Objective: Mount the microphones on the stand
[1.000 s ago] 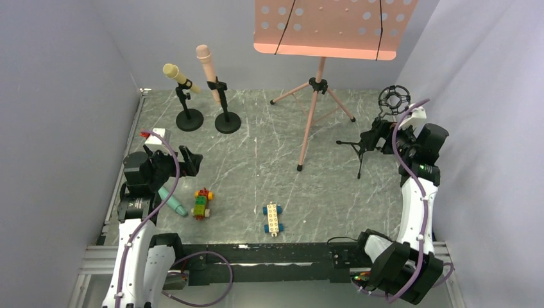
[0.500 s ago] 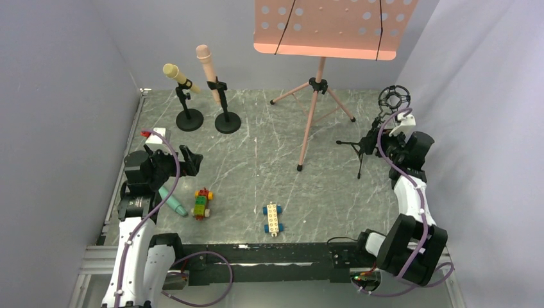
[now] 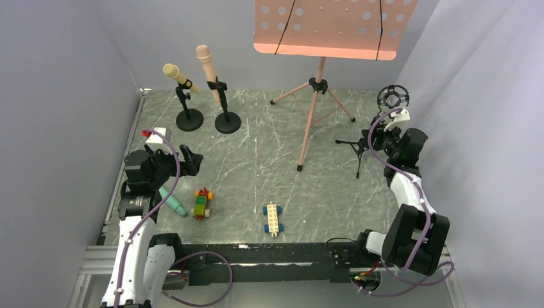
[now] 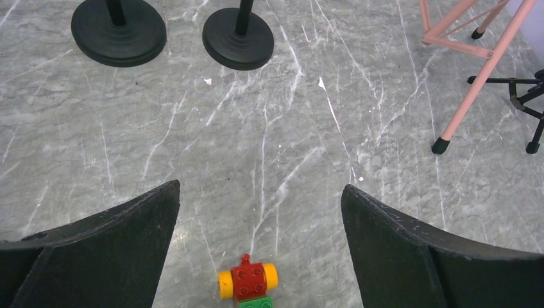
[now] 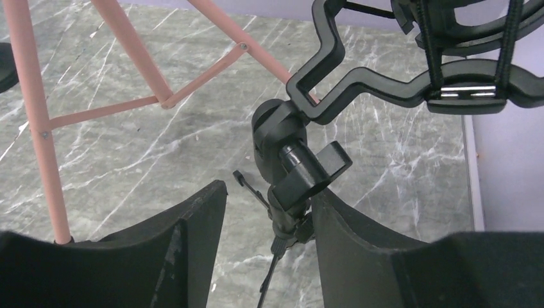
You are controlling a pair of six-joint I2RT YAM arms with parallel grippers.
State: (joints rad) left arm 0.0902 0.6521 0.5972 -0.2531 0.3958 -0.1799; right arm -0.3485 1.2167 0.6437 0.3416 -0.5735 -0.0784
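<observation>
Lurker: Mics, where are they all sitting? And what are the claws doing?

Regular: ok so in the top view the pale yellow microphone [image 3: 172, 72] and the pink microphone [image 3: 205, 61] are both sitting clipped in the black round-base stands [image 3: 190, 120] at the upper left of the frame, each tilting a bit. The teal-green microphone [image 3: 173, 203] is lying flat on the marble table [image 3: 256, 160] at the lower left, just beside the left arm [image 3: 138, 192], nothing gripping it.

Lurker: and the claws?

Regular: The left gripper [image 4: 260, 187] is hanging with its fingers spread wide and nothing between them. A red-and-yellow brick car [image 4: 248, 282] is poking in at the bottom of its wrist view. The right gripper [image 5: 269, 190] is straddling the stem of the black tripod stand [image 5: 282, 160] at the right of the frame, the one carrying the ring-shaped shock mount [image 5: 410, 86]. Its fingers are standing apart, a gap showing on the left of the stem. Can't tell if the other finger is touching. The pink music stand [image 3: 333, 25] is towering top centre and a blue-and-yellow brick car [image 3: 273, 218] is sitting low centre.
</observation>
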